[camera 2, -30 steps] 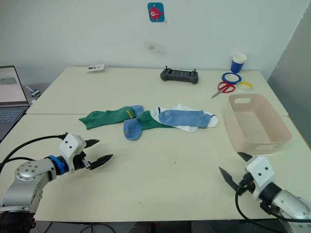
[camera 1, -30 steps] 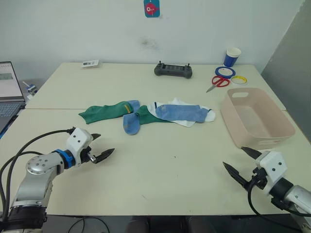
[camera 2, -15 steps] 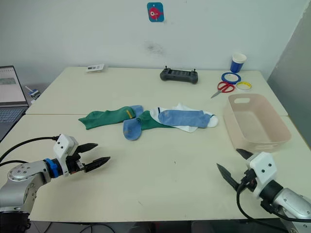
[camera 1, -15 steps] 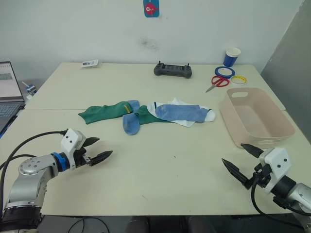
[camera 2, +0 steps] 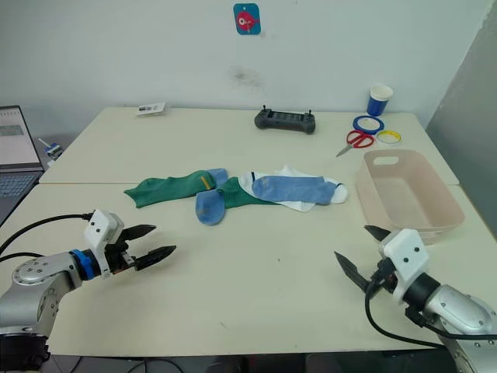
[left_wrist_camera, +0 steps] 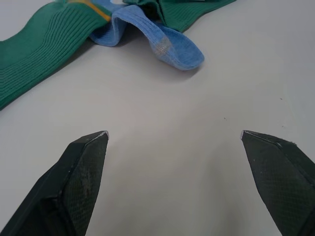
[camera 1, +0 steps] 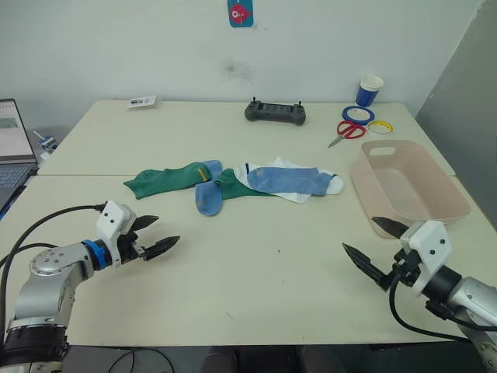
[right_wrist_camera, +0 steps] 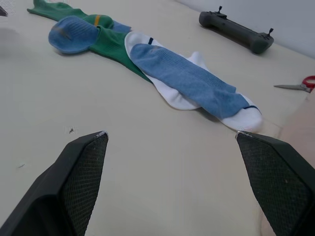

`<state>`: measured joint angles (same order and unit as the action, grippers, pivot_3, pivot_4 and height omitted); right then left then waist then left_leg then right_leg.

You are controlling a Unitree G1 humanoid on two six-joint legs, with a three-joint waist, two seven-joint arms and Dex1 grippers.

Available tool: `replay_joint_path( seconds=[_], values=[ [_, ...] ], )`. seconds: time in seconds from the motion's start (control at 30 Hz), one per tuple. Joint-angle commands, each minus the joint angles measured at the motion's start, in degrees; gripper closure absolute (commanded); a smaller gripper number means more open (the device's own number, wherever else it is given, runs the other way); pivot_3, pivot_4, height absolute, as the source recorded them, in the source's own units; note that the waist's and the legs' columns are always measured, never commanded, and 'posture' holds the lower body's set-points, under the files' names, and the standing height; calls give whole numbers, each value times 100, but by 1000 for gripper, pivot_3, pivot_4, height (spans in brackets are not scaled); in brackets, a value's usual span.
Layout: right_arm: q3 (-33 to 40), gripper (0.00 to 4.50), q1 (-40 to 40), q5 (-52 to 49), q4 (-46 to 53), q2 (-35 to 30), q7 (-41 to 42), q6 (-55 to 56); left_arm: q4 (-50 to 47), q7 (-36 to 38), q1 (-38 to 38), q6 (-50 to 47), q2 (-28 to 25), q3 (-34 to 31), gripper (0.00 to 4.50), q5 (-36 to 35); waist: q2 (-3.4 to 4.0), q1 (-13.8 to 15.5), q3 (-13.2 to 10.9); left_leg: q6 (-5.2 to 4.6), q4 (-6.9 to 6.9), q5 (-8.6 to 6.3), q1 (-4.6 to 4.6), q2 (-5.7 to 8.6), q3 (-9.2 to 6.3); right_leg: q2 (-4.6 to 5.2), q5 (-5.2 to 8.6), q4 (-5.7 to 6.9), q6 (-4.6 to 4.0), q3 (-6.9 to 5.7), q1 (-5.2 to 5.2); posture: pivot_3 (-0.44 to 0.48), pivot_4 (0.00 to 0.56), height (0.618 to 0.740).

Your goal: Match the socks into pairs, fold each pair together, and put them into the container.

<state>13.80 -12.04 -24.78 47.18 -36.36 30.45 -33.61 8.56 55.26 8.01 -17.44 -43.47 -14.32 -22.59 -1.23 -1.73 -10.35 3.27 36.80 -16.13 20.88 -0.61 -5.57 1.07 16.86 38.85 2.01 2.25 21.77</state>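
Socks (camera 1: 233, 181): lay overlapped mid-tabletop (camera 1: 264, 264), none paired.
Tub (camera 1: 410, 190): beside them, at the right.
Left tool (camera 1: 153, 235): spread wide, empty.
Right tool (camera 1: 373, 247): likewise.
Risk: overlapping socks could lift together, spoiling a match.

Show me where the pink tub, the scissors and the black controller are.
Pink tub (camera 1: 458, 203): left eye view, on its right rim.
Scissors (camera 1: 353, 130): left eye view, on the red handles.
Black controller (camera 2: 285, 120): right eye view, middle of its body.
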Motion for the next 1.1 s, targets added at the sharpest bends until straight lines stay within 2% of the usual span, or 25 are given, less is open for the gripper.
replay_joint_path(
  seconds=[0.03, 0.17, 0.3, 0.6, 0.7, 1.03, 1.1],
  values=[
    [-132, 24, 374, -76, 278, -148, -186, -388, -390, -388, 173, -645, 226, -88, 0, -333, -3, 1, -2, 0, 2, 0, 0, 1, 0, 0, -1, 0, 1, 0, 0, 0, 150, 740],
    [-296, 24, 559, -78, 317, -246, -108, -401, -786, -1001, 306, -1386, 804, -1, 0, -626, -8, 15, -4, 0, 2, 0, 4, 2, -2, 1, -2, -1, 3, -4, -1, 0, 150, 740],
    [-478, 24, 564, -37, 354, -226, -104, -346, -959, -2036, 584, -1903, 1485, 48, 0, -549, -20, 17, -11, 0, 5, 0, 7, 5, -8, 4, -2, -4, 6, -6, -2, 0, 150, 740],
    [-663, 24, 307, 203, 366, -120, -150, -121, -757, -3391, 1057, -1278, 2442, 681, 0, 468, -21, 26, -11, 3, 10, 2, 5, 19, -4, 1, -7, -3, 15, -6, -5, 0, 150, 740],
    [-707, 0, 307, 238, 377, -95, -171, -66, -592, -3651, 1193, -1138, 2706, 563, 576, 469, -22, 21, -11, 3, 11, 2, 5, 31, -1, 1, -9, -3, 17, -6, -5, 0, 150, 740],
    [-590, 0, 594, -80, 386, 95, -109, 58, -722, -3552, 1081, -1342, 2783, 537, 3681, 310, -22, 13, -11, 4, 11, 2, 5, 37, 0, 0, -9, -4, 18, -9, -3, 0, 150, 740],
    [-607, 0, 612, -71, 372, 87, -112, 58, -766, -3510, 1037, -1393, 2746, 523, 4186, 267, -22, 13, -11, 4, 11, 2, 5, 39, 1, 1, -9, -4, 18, -9, -3, 0, 150, 740]
  ],
)
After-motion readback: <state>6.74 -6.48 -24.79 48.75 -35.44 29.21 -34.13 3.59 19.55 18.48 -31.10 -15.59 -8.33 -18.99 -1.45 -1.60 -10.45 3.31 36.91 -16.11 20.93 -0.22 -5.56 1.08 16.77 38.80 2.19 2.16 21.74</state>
